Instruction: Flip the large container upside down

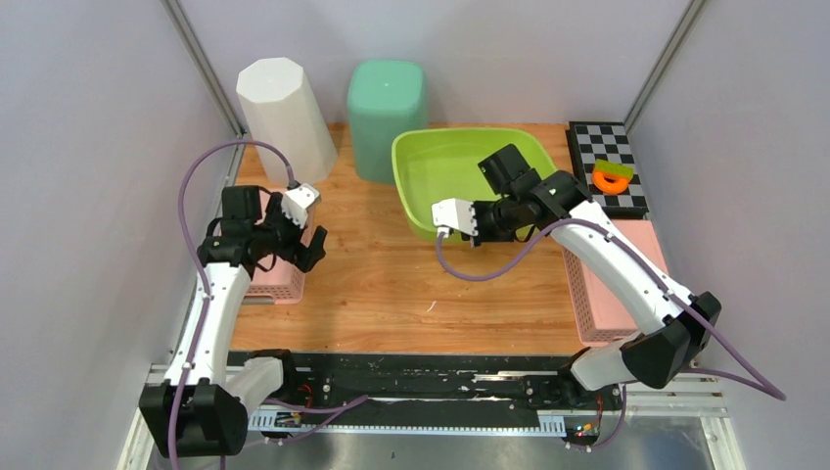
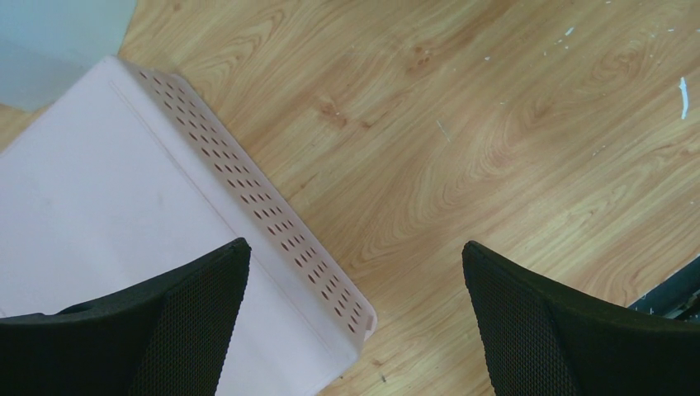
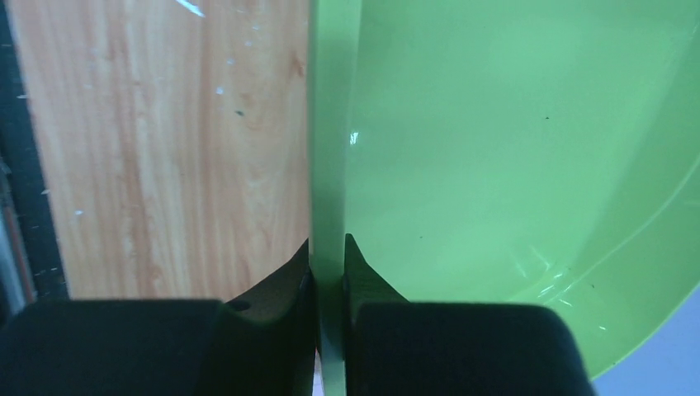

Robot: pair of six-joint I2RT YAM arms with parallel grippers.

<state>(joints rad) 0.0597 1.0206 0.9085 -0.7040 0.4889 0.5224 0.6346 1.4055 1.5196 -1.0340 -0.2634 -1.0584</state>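
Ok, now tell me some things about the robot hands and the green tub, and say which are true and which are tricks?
1. The right hand is pinching the rim of the green tub. True.
2. The green tub is upside down. False: its open side faces up.
3. The left hand is gripping the pink basket. False: it is open and holds nothing, above the basket's corner.
4. The orange ring sits on the checkered board. True.

Arm and gripper state.
Left gripper [image 2: 355, 247] points down, jaws wide; right gripper [image 3: 328, 247] pinches rim of green container [image 3: 512, 165].
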